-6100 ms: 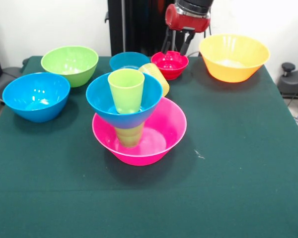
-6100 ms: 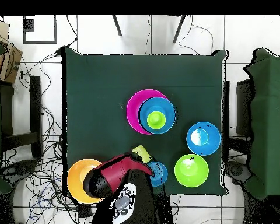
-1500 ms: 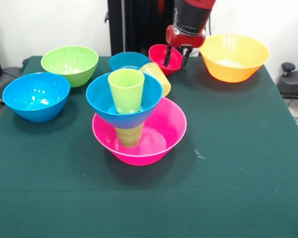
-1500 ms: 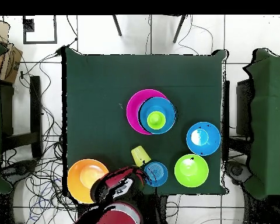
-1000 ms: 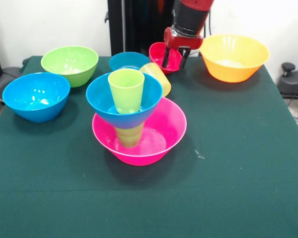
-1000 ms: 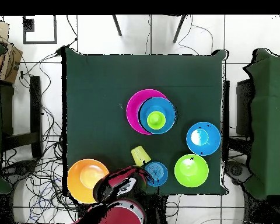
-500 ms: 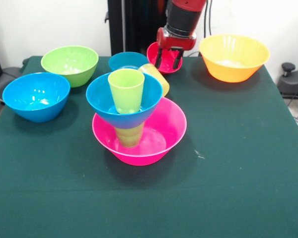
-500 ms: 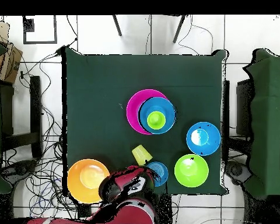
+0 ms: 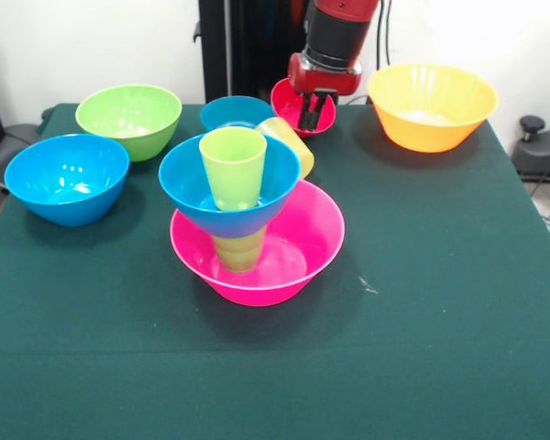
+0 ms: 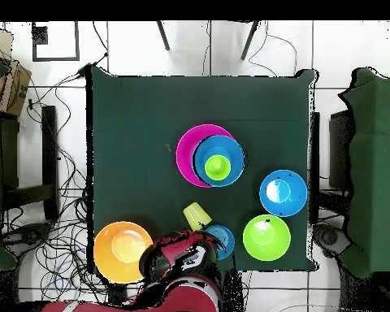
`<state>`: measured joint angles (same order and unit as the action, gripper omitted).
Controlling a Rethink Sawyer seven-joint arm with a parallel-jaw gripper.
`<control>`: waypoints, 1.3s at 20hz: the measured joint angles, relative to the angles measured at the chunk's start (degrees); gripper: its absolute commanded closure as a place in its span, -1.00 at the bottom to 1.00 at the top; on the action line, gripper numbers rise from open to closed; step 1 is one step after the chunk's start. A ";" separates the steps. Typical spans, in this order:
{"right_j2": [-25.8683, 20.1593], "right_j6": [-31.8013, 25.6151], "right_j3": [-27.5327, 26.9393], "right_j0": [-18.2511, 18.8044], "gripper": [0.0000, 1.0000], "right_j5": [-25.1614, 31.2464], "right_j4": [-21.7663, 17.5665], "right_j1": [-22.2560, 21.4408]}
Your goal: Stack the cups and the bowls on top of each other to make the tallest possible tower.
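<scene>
Gripper point(image 9: 313, 112) is closed at the small red bowl point(image 9: 293, 94) at the tabletop's point(image 9: 422, 275) far side. Tower point(image 9: 241, 215) stands mid-table: pink bowl point(image 9: 307, 243), green cup, blue bowl point(image 9: 188, 188), green cup point(image 9: 233, 165).

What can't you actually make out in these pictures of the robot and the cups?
- Red bowl: front view, the tool covers its middle; overhead, the arm hides it, so a grip cannot be confirmed.
- Small blue bowl: front view, the tower's green cup hides its near side.
- Lower cup: the blue bowl resting on it covers its top.
- Yellow cup: partly behind the tower.
</scene>
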<state>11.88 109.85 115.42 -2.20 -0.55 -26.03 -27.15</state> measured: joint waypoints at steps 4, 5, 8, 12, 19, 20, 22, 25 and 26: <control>0.00 0.00 -0.01 -0.01 1.00 -3.52 0.00 0.00; 0.01 0.00 0.00 0.00 1.00 -4.51 0.00 0.00; -0.01 0.00 0.00 0.01 1.00 -6.14 0.00 0.00; -0.49 0.00 0.00 0.86 -1.00 -6.55 0.00 -0.01; -0.49 0.00 0.00 0.94 -1.00 -6.55 0.00 -0.02; -0.49 0.00 0.00 0.94 -1.00 -6.55 0.00 -0.02; -0.49 0.00 0.00 0.94 -1.00 -6.55 0.00 -0.02; -0.60 0.00 0.00 1.12 -1.00 -6.55 -0.01 -0.04; -0.68 0.00 0.01 1.21 -1.00 -6.55 -0.01 -0.08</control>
<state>11.20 109.85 115.43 -0.99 -7.10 -26.04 -27.23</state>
